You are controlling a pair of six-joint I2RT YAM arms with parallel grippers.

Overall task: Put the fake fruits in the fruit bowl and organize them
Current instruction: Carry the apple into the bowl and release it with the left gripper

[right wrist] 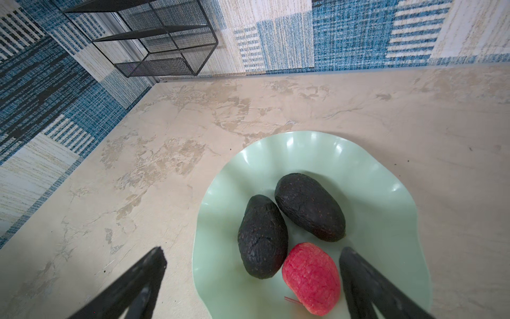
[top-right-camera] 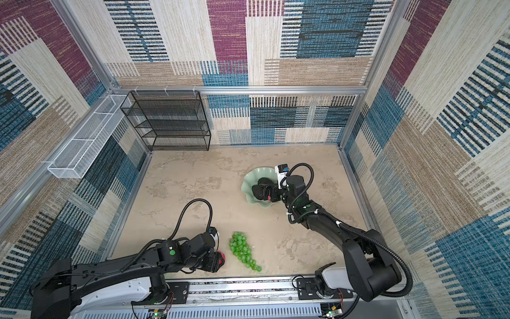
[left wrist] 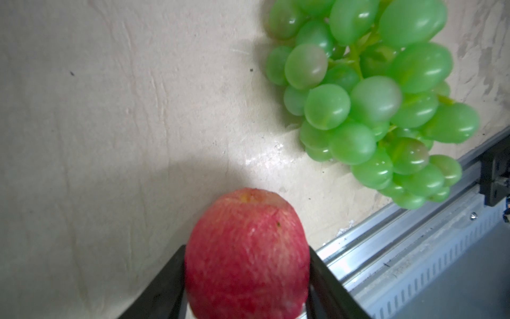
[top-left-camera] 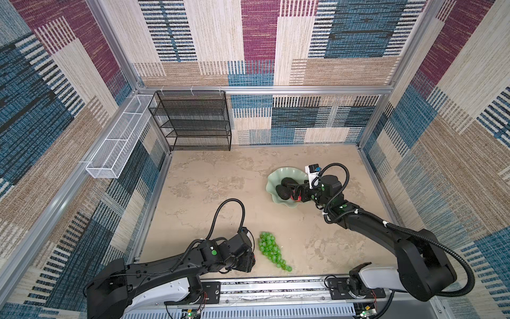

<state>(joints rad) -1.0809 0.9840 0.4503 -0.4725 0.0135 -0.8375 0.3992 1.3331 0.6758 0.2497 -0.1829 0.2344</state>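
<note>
Left pincer (left wrist: 246,273) grips red fruit (left wrist: 248,234) at table (top-left-camera: 220,193) front edge, beside glossy grapes (left wrist: 358,110); right pincer (right wrist: 253,255) wide over bowl (right wrist: 303,142).

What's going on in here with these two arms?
Fake fruit is being gathered into a bowl. The left gripper is closed around a red fruit near the grapes, which lie on the table. The right gripper hangs open over the bowl, where two avocados and a second red fruit already sit.
</note>
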